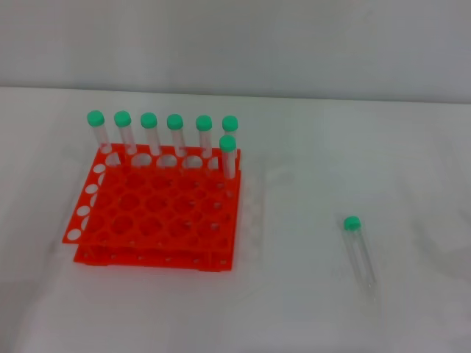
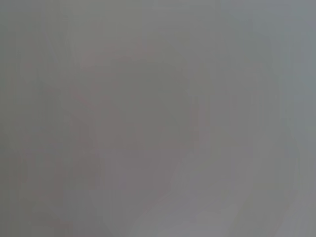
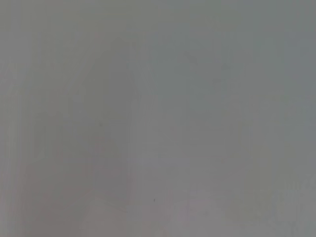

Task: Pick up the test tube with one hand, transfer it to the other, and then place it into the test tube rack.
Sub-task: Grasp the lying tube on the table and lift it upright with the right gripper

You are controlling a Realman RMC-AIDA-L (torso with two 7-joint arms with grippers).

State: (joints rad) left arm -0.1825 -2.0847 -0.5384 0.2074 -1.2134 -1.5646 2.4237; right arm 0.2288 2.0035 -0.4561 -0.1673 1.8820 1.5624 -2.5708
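The test tube (image 1: pixel 358 252), clear with a round green cap, lies flat on the white table at the right of the head view, cap toward the back. The orange-red test tube rack (image 1: pixel 158 213) stands at the left. Several green-capped tubes (image 1: pixel 151 132) stand upright along its back row, and one more (image 1: pixel 229 154) stands at its back right corner. Neither gripper nor arm shows in the head view. Both wrist views show only a plain grey surface.
The white table (image 1: pixel 294 294) runs to a pale wall at the back. Open table lies between the rack and the lying tube.
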